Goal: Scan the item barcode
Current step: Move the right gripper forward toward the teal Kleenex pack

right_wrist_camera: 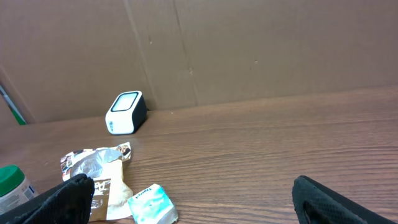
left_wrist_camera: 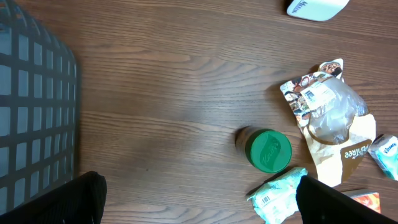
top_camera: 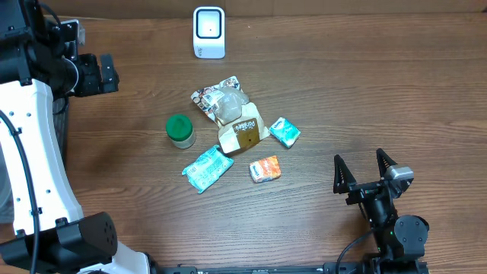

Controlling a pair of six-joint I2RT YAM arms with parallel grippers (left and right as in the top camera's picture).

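1. Looking down, I see both pincers spread wide, pinching nothing: left pincer point(top_camera: 112, 74) far left, right pincer point(top_camera: 358, 156) front right.
2. The small white scanner box point(top_camera: 208, 32) stands at the back of the brown wooden counter point(top_camera: 365, 91).
3. The round jar with a green lid point(top_camera: 180, 129), blue-green crinkly packet point(top_camera: 207, 168) and small orange packet point(top_camera: 265, 169) sit mid-counter, well apart from both pincers.
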